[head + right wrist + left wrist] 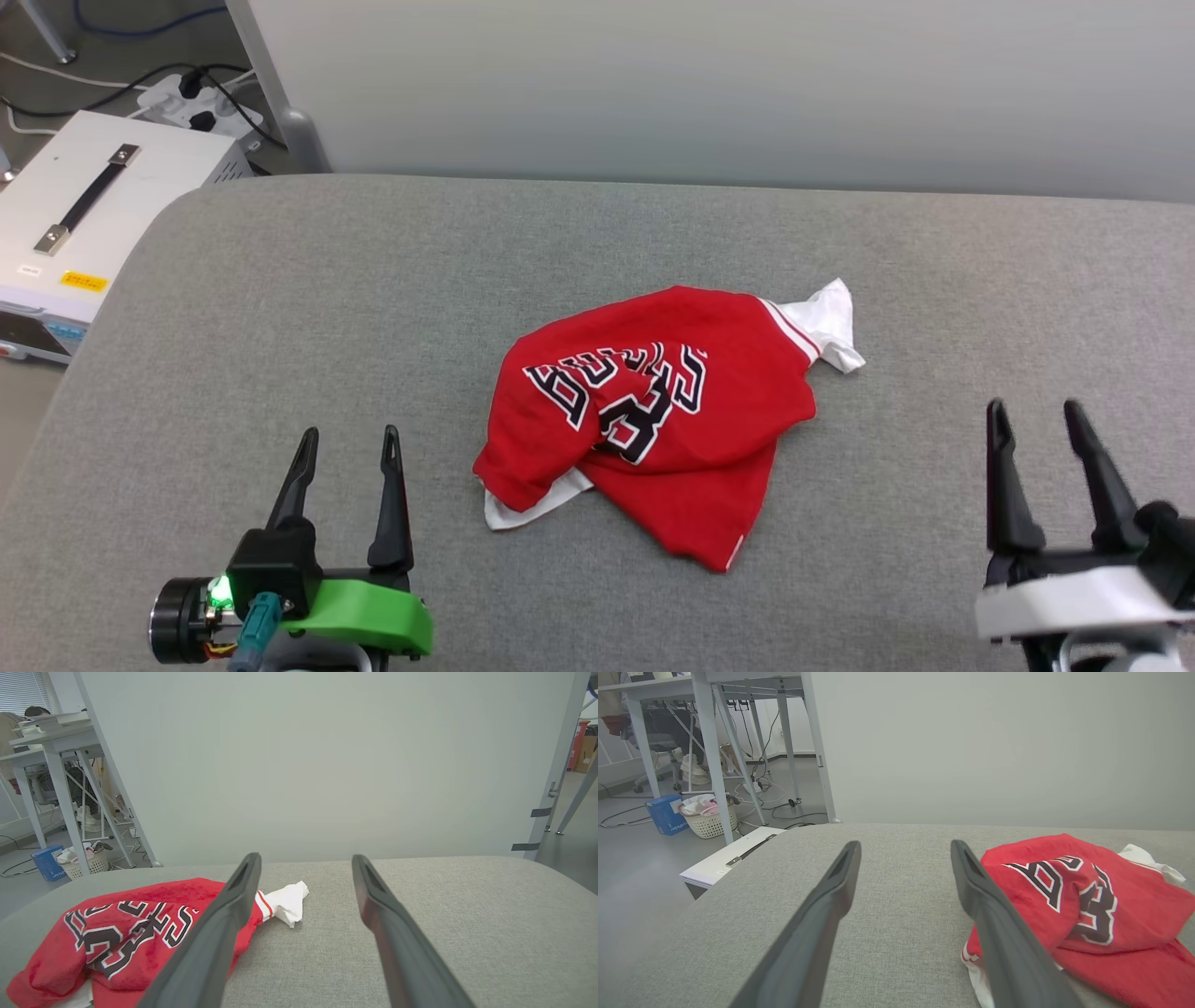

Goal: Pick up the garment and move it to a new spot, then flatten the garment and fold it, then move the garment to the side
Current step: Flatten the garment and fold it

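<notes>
The garment (663, 415) is a red jersey with black, white-outlined lettering, lying crumpled in a heap near the middle of the grey padded table (327, 308). One white sleeve sticks out at its far right, and white fabric peeks out at its near left. My left gripper (350, 443) stands open near the table's front left, apart from the cloth. My right gripper (1036, 415) stands open at the front right, also clear of it. The garment (1087, 905) lies to the right of my left fingers, and the garment (121, 938) lies left of my right fingers.
A pale wall panel (709, 84) rises behind the table. Off the table's left edge sits a white box with a black handle (84, 205), with a power strip and cables behind it. White desk legs (714, 756), a laundry basket (707, 816) and a blue box stand farther left.
</notes>
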You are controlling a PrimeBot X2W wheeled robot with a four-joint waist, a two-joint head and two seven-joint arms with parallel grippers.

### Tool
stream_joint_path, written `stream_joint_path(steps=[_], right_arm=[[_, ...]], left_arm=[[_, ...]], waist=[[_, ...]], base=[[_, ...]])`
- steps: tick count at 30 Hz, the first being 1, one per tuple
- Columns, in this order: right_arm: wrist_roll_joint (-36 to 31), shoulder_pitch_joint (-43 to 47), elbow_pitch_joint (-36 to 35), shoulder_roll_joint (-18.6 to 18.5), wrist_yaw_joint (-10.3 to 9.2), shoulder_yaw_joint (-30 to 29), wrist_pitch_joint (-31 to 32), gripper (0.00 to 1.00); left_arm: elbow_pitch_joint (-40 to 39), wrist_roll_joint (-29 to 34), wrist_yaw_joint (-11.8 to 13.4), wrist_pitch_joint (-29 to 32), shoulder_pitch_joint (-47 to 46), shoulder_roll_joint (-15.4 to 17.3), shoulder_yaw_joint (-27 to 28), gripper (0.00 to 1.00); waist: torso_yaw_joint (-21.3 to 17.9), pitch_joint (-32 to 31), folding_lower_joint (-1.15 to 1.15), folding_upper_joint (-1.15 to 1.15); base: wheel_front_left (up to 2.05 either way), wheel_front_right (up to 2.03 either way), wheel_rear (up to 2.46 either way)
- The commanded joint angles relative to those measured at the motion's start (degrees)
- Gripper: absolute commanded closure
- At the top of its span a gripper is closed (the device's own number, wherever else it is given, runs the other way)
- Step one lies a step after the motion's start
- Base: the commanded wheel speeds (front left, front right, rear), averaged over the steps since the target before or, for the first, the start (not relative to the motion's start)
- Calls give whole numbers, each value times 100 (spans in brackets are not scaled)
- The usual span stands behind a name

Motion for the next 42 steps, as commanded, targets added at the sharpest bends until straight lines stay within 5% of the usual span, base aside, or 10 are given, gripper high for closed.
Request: stream_joint_path(steps=[1, 6, 11, 18, 24, 32, 42], right_arm=[[-77, -243, -98, -19, 39, -31, -27, 0], [-390, -1129, -383, -61, 39, -128, -27, 0], [-352, -2281, -222, -677, 39, 111, -27, 0], [51, -3929, 1413, -1831, 39, 1244, 57, 0], [1291, -5071, 2729, -2525, 39, 2730, 1730, 0], [3124, -5737, 3050, -3304, 39, 4667, 4313, 0], [3733, -5958, 3771, -3362, 39, 5629, 4991, 0]], left_arm=[[-12, 68, -37, -32, 0, -56, 31, 0], [-62, 118, -72, -32, -177, -112, 60, 0], [-132, 127, -58, -32, -378, -145, 34, 0], [-198, 103, -10, -33, -607, -165, -42, 0], [-281, 32, 69, -33, -751, -169, -120, 0], [-374, -52, 188, -33, -921, -170, -262, 0], [-389, -198, 343, -33, -1184, -170, -478, 0]], waist=[[16, 69, 0, 0], [77, 303, 0, 0], [147, 622, 0, 0], [265, 976, 0, 0], [397, 1205, 0, 0], [566, 1564, 0, 0], [814, 2008, 0, 0]], base=[[0, 0, 0], [0, 0, 0], [0, 0, 0], [0, 0, 0], [0, 0, 0], [0, 0, 0], [0, 0, 0]])
